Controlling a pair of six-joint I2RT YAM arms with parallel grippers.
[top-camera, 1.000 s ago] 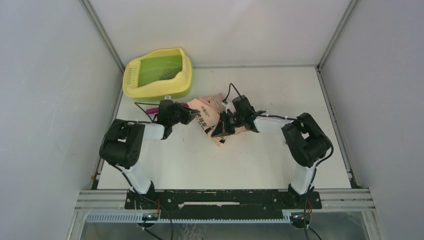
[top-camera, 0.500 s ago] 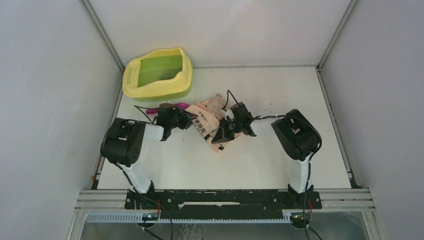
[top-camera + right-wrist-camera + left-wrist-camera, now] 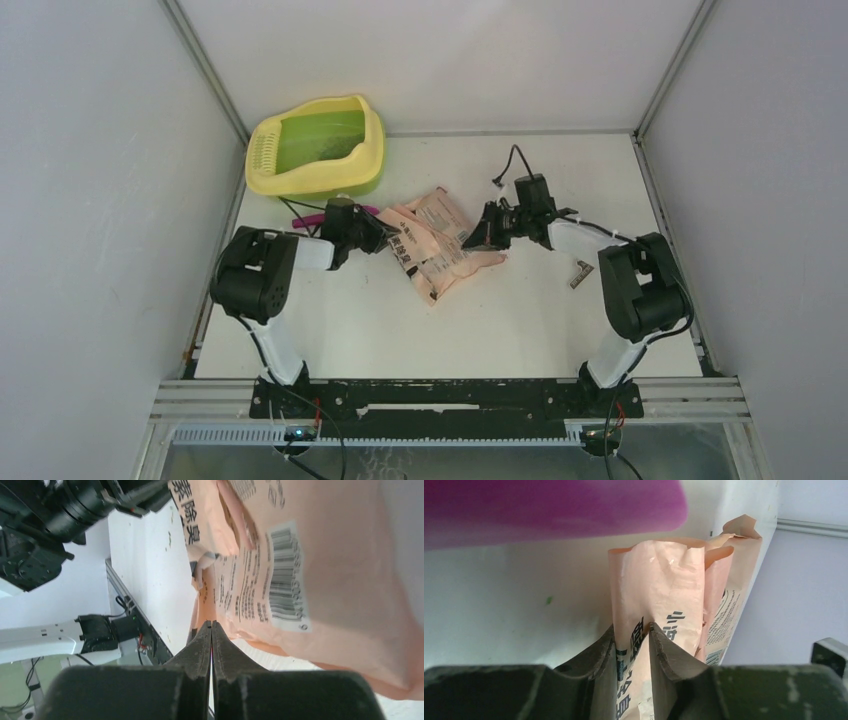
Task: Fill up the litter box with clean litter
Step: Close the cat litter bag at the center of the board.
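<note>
The litter box (image 3: 368,160), with yellow walls and a green basin, stands at the far left corner; a faint darker speckle of clean litter (image 3: 332,152) shows in the basin. The flat pink-orange bag (image 3: 440,250) lies mid-table. My left gripper (image 3: 378,236) is shut on the bag's left end, and the printed film (image 3: 664,585) is pinched between the fingers (image 3: 674,655). My right gripper (image 3: 470,241) is shut with its tips (image 3: 211,624) hovering above the bag's right part (image 3: 300,555). I see no film between them.
A magenta scoop (image 3: 312,214) lies beside the left wrist and shows blurred in the left wrist view (image 3: 549,505). A small grey angled piece (image 3: 580,272) lies on the table near the right arm. Grey walls close in left, right and back.
My right arm has swung right and back, from the bag's middle to its right part. The bag now lies spread out flatter. The left gripper has opened and shut again.
</note>
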